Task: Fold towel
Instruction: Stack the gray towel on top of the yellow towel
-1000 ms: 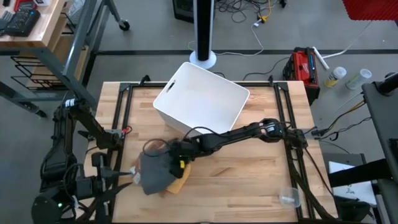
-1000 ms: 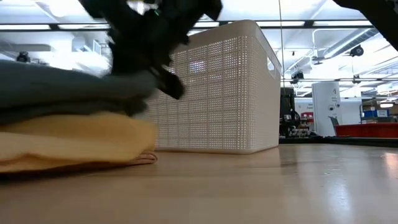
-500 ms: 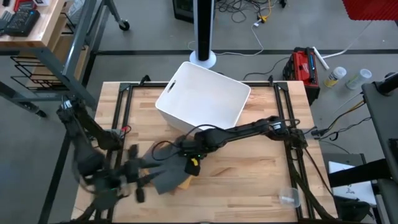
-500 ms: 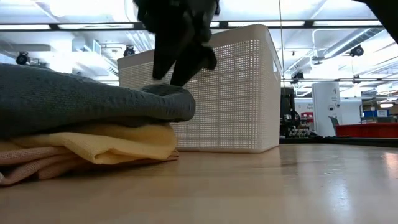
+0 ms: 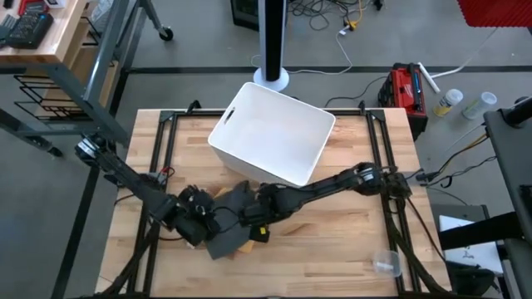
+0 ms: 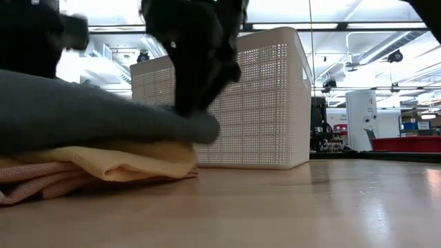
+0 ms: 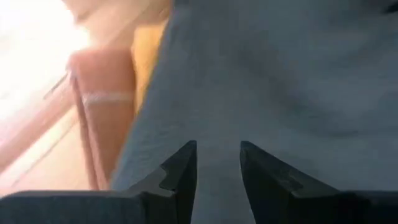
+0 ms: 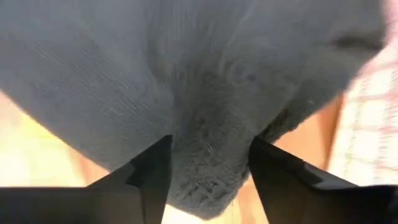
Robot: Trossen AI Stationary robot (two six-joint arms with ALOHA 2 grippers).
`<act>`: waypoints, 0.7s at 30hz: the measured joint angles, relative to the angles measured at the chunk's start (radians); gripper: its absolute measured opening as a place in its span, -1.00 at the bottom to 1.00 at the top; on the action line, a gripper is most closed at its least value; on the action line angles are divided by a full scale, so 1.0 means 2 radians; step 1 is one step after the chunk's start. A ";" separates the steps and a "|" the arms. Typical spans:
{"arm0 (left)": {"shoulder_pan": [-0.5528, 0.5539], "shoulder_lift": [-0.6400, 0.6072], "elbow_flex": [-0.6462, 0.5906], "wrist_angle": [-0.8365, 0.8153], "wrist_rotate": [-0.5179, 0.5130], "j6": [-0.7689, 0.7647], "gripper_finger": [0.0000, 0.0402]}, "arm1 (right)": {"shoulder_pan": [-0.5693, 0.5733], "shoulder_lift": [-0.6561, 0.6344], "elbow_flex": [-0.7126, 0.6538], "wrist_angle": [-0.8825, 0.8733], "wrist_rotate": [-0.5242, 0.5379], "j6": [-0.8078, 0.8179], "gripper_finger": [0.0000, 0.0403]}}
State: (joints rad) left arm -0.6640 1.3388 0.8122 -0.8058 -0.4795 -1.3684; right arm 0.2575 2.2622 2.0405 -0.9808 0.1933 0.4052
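Both grippers work the grey towel (image 5: pixel 229 223) atop the stack: right gripper (image 8: pixel 208 155) fingers clenched on bunched cloth, left gripper (image 7: pixel 217 163) fingers released; folding appears unfinished.

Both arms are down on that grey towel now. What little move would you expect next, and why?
Probably the left gripper closes on the grey towel. Its fingers are apart over the cloth, while the right gripper already has a bunch between its own.

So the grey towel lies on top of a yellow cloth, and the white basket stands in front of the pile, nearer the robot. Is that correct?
Not quite. The high view shows the white basket behind the pile, farther from the robot. The grey towel does lie on the yellow cloth.
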 joint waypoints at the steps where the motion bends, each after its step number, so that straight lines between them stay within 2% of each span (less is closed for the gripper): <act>1: 0.002 0.000 -0.014 0.007 0.005 -0.008 -0.43 | 0.000 0.007 0.000 -0.005 -0.013 0.000 -0.09; 5: 0.007 0.000 -0.055 0.005 0.044 -0.078 -0.43 | 0.007 0.016 -0.001 -0.039 -0.072 -0.009 -0.35; 8: 0.005 0.000 -0.071 -0.025 0.066 -0.122 -0.43 | 0.017 0.015 -0.002 -0.053 -0.087 -0.021 -0.55; 11: 0.005 -0.004 -0.072 -0.053 0.071 -0.133 -0.43 | 0.029 0.010 -0.002 -0.056 -0.088 -0.027 -0.71; 17: 0.003 -0.016 -0.001 -0.177 0.074 -0.112 -0.43 | 0.036 -0.011 -0.002 -0.061 -0.078 -0.028 -0.90; 19: -0.003 -0.021 0.036 -0.211 0.070 -0.098 -0.43 | 0.036 -0.022 -0.002 -0.044 -0.048 -0.028 -0.94; 21: -0.012 -0.024 0.067 -0.198 0.047 -0.065 -0.43 | 0.035 -0.031 -0.002 -0.009 -0.011 -0.030 -0.97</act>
State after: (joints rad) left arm -0.6879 1.2904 0.9459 -1.2008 -0.3859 -1.4977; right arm 0.3265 2.2006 2.0369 -0.9997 0.1721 0.3457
